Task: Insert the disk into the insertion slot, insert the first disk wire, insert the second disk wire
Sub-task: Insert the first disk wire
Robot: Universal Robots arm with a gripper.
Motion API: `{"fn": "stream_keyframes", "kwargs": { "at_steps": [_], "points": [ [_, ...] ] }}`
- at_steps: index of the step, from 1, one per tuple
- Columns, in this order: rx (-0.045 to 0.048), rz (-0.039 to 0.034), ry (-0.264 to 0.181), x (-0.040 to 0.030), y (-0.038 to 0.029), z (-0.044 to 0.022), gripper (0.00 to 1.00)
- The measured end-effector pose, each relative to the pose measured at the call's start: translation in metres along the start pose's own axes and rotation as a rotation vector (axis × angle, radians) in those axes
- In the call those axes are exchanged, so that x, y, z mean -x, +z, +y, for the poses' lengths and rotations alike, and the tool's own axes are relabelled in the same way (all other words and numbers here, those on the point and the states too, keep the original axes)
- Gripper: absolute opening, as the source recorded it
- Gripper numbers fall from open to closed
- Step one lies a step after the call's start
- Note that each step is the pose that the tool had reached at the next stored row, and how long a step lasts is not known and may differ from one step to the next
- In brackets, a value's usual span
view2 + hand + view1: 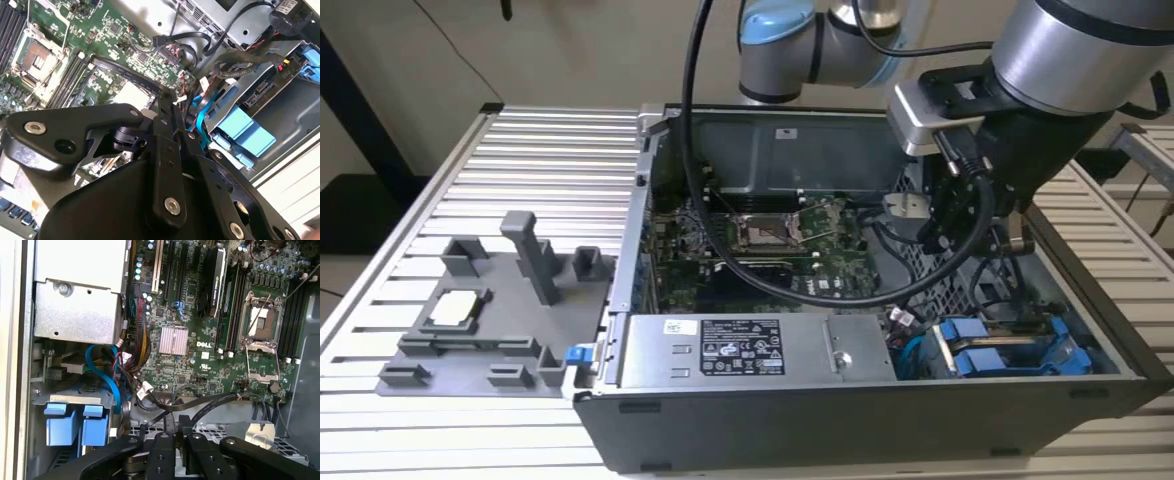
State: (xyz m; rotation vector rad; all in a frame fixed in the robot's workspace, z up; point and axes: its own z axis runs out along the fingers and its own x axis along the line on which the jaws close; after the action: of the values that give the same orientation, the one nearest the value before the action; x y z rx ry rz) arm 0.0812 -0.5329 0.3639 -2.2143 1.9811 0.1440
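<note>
Black cables (947, 265) around end effector (180, 440)

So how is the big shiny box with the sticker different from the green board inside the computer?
The metal box is plain silver-grey with a pale label on top; the green board is covered in chips, slots and a square socket. The box sits at the case's front edge in the exterior view, and the board lies flat, deeper inside, behind it. Both are inside the open computer case.

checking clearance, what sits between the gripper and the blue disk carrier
In the first wrist view, a bundle of blue and dark cables hangs between the gripper and the disk in its blue carrier, which sits in the bay. The stretch is not bare.
</note>
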Motion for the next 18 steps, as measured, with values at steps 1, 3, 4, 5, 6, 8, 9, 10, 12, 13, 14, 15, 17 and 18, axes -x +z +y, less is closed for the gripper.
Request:
{"fn": "stream_keyframes", "kwargs": {
  "at_steps": [1,3,4,5,6,8,9,10,12,13,14,15,17,18],
  "points": [
    [0.0000,0.0000,0.000,0.0000,0.0000,0.0000,0.16],
    [0.0009,0.0075,0.000,0.0000,0.0000,0.0000,0.16],
    [0.0021,0.0180,-0.001,0.0000,0.0000,0.0000,0.16],
    [0.0036,0.0312,-0.001,0.0000,0.0000,0.0000,0.16],
    [0.0054,0.0469,-0.002,-0.0001,0.0000,0.0000,0.16],
    [0.0090,0.0783,-0.003,-0.0002,0.0000,-0.0001,0.16],
    [0.0111,0.0964,-0.004,-0.0003,-0.0001,-0.0002,0.16],
    [0.0127,0.1105,-0.004,-0.0005,-0.0001,-0.0004,0.16],
    [0.0156,0.1356,-0.005,-0.0008,0.0000,-0.0013,0.16],
    [0.0171,0.1484,-0.006,-0.0011,0.0000,-0.0021,0.16],
    [0.0187,0.1629,-0.006,-0.0012,0.0001,-0.0034,0.16],
    [0.0203,0.1769,-0.007,-0.0014,0.0002,-0.0050,0.16],
    [0.0221,0.1917,-0.007,-0.0020,0.0012,-0.0086,0.15],
    [0.0224,0.1947,-0.007,-0.0025,0.0016,-0.0107,0.15]
  ]
}}
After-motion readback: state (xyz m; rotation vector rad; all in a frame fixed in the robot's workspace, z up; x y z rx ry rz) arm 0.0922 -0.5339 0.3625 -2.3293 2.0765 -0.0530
